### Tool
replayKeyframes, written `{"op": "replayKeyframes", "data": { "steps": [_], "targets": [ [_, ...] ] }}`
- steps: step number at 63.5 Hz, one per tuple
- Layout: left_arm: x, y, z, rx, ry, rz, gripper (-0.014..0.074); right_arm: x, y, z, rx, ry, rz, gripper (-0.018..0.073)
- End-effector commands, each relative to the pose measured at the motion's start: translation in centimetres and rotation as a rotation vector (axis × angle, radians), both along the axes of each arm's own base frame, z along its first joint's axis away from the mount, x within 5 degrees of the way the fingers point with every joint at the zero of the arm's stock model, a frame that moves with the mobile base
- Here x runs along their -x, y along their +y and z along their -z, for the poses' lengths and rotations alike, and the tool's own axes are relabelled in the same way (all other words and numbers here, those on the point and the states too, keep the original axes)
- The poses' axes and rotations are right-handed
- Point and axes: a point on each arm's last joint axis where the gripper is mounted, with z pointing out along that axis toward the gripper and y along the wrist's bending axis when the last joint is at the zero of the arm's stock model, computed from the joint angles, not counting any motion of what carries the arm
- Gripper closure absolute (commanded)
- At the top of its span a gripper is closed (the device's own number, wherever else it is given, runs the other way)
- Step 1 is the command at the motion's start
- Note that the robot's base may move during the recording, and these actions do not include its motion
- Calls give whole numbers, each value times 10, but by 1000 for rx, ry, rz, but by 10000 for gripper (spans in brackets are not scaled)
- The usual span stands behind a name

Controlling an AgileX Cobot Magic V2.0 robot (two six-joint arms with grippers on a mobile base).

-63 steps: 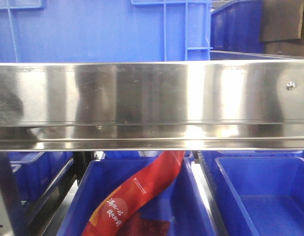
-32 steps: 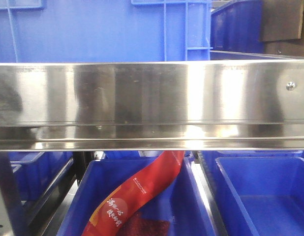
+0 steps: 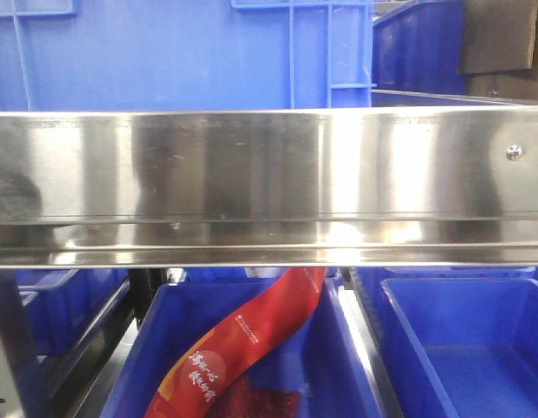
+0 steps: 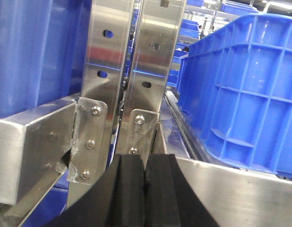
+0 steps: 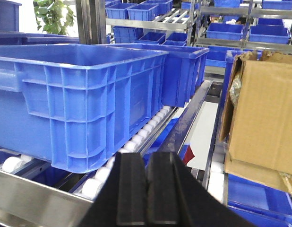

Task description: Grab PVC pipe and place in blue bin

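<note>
Right now we see our left gripper [image 4: 145,189] w/ black pads pressed together, nothing between, just before the shiny perforated steel uprights [image 4: 132,71]. Our right gripper [image 5: 147,189] is likewise closed on nothing, near a big blue ribbed plastic crate [image 5: 75,94] on white rollers [image 5: 136,142]; brown cardboard box [image 5: 264,113] to the right. Front view: steel shelf rail [image 3: 269,174] across, red printed pouch [image 3: 243,344] in a blue bin [image 3: 330,366] below. PVC pipe isn't visible in any view.

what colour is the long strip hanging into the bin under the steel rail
Red with white printed lettering. The strip shows best in the exterior front-facing view, draped into a blue bin.
</note>
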Motion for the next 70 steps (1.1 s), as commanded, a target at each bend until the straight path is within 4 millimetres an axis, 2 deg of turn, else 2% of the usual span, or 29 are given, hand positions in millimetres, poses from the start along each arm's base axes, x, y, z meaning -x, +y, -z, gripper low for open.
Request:
{"op": "replayKeyframes", "data": {
  "steps": [1, 70],
  "targets": [
    [1, 0, -3, -3, -30, -5, 707, 0, -1, 0, 2, -13, 8, 721],
    [1, 0, -2, -2, -17, -4, 707, 0, -1, 0, 3, -11, 8, 721]
  ]
}}
